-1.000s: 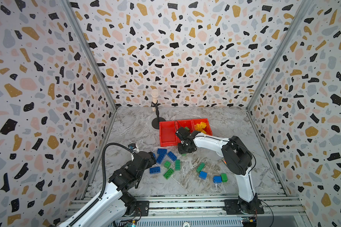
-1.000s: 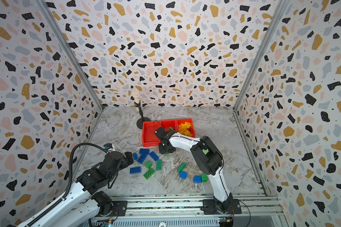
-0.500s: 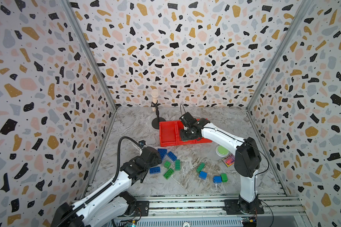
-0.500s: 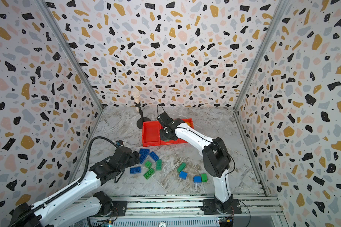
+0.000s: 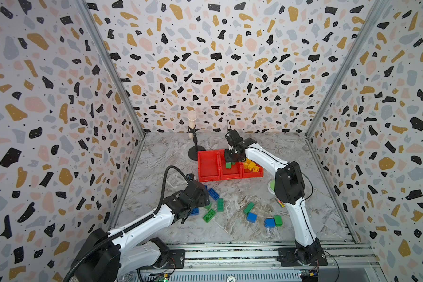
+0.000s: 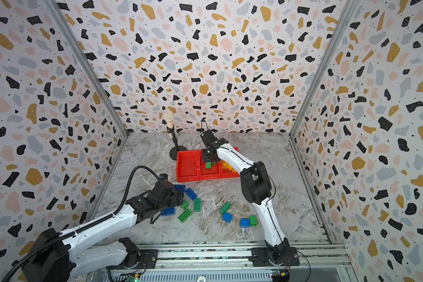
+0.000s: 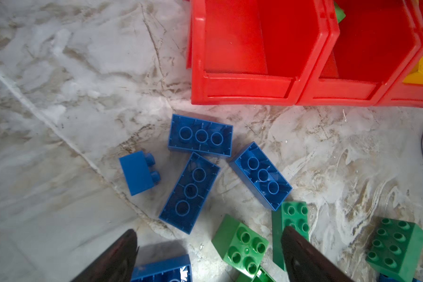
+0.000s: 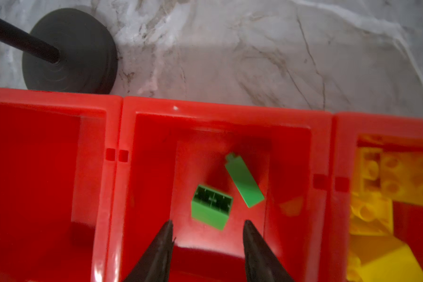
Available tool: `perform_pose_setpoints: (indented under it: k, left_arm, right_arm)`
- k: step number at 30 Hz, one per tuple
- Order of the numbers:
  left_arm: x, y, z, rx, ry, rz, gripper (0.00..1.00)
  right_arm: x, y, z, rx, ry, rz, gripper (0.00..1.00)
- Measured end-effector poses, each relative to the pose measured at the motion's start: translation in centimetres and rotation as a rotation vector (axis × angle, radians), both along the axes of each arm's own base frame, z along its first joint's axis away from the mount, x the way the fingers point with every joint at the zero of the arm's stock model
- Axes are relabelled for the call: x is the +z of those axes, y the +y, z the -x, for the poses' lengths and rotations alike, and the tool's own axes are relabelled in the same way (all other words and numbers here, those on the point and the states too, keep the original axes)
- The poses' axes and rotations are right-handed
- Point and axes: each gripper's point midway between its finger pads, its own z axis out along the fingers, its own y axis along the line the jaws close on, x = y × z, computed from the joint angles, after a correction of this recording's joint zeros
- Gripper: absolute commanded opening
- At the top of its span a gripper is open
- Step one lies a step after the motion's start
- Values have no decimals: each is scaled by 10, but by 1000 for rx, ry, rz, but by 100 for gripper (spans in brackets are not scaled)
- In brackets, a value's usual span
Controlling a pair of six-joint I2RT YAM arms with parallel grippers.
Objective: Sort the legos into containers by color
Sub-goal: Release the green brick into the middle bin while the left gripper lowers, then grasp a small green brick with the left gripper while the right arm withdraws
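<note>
Three joined red containers (image 5: 206, 168) (image 6: 188, 168) stand mid-table. My right gripper (image 8: 208, 223) (image 5: 231, 161) hangs open over the middle container (image 8: 291, 117). A green lego (image 8: 211, 206) sits free just beyond its fingertips, and a second green one (image 8: 243, 182) lies beside it. Yellow legos (image 8: 388, 195) (image 5: 250, 166) fill the right container; the left container (image 8: 34, 171) holds nothing. My left gripper (image 7: 209, 232) (image 6: 178, 195) is open and low over several blue legos (image 7: 189, 191) and green legos (image 7: 241, 246) on the floor. It holds nothing.
A black round-based stand (image 5: 195, 152) (image 8: 69, 51) sits just behind the left container. A green-topped white button (image 5: 270, 186) and a small card (image 5: 280, 203) lie partly behind the right arm. More loose legos (image 5: 251, 217) lie front right. Speckled walls close in three sides.
My right gripper rose from the floor to the middle container and opened, letting go of a green lego. My left arm moved right and lower over the blue legos.
</note>
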Motion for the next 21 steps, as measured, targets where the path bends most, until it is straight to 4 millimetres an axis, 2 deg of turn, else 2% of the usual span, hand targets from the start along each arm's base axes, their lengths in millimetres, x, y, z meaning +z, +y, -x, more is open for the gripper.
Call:
perform_pose_setpoints:
  k: [3,9,13,18,21]
  left_arm:
    - [-7,-7,2,-48,23,-35,92]
    - [-10,-23,-4,-141,30,-105,89]
    - [-17,-24,-3,-182,39,-151,82]
    - [-26,-25,-2,-229,56,-192,67]
    - [-33,-28,-2,-257,67,-202,65]
  right_arm:
    - [5,3,0,24,-6,-4,74]
    - [33,-2,10,43,-29,-18,77]
    - [55,-22,33,38,-32,-18,77]
    - [82,-57,59,3,-48,-32,78]
    - [92,-78,68,-30,-56,-40,78]
